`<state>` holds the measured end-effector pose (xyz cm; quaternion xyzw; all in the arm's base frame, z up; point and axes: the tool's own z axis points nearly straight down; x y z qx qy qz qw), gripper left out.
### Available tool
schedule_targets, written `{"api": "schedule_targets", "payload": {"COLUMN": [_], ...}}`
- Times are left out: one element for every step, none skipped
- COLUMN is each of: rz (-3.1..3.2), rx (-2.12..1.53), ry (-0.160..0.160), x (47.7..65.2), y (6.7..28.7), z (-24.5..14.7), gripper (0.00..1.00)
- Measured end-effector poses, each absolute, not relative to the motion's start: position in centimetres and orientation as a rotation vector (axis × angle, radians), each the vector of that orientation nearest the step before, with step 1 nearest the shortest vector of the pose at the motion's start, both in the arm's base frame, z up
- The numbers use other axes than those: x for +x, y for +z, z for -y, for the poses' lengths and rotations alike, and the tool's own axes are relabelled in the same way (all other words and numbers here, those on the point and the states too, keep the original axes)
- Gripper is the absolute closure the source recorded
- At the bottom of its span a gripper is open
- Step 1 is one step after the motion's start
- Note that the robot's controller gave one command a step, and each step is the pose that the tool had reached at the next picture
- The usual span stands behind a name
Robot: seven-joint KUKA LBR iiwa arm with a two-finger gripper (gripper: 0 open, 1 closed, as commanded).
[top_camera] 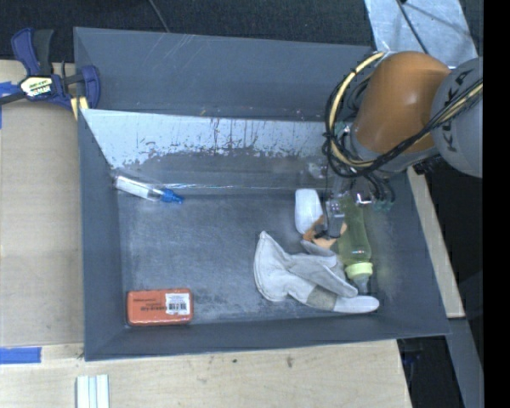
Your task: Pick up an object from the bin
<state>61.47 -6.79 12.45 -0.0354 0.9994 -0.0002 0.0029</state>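
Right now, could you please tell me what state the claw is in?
Claw: cannot be told if open or closed; it hangs over the white object beside the greenish bottle.

A dark floor [255, 2] stretches across the view's upper edge.

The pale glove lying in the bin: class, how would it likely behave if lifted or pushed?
The glove lies crumpled and flat, so it is probably floppy and light. Pinched at one spot, it would likely drape. Pushed, it may bunch up.
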Motion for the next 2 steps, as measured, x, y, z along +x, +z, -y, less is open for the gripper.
{"api": "schedule_targets", "payload": {"rz": [-3.138,-3.130], "rx": [-0.173,-0.107], "ry": [0.005,-0.001], "x": [61.5,62.5], "y": [10.4,9.1], "z": [7.2,7.8], "gripper": [0.00,1.00]}}
